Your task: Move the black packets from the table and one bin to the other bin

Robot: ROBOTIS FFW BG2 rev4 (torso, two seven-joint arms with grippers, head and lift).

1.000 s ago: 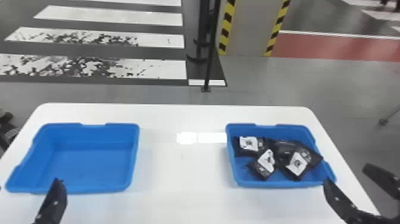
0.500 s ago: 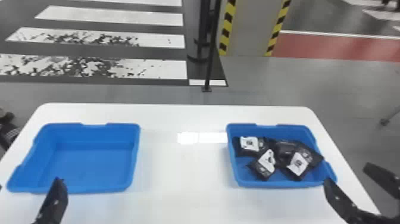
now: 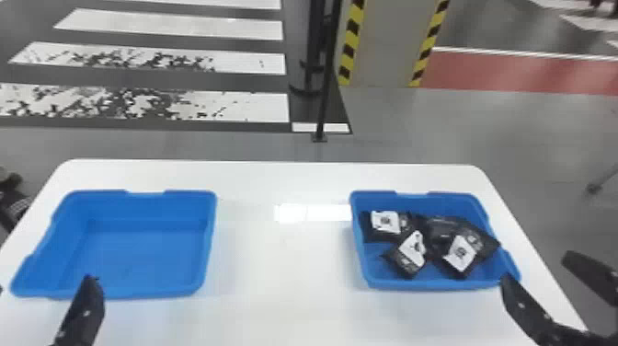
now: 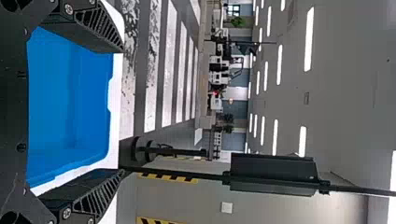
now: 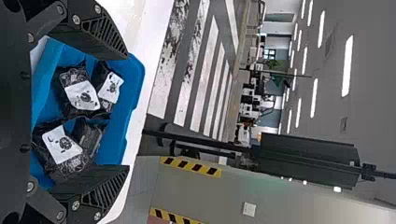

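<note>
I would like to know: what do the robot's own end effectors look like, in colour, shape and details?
The left end effector and the right end effector look alike: black, each with two wedge-shaped fingers that narrow to the tips. The fingers' sides have slanted ribs with gaps between, and round silvery screw heads sit near their bases.

White labels (image 3: 385,222), three visible to me, each on one of the black packets (image 3: 480,240) in the right-hand blue bin (image 3: 427,283); each bears dark print that I cannot read. Yellow-and-black warning stripes (image 3: 351,39) mark the edges of the grey column (image 3: 391,41). I can make out no legible words or numbers.
</note>
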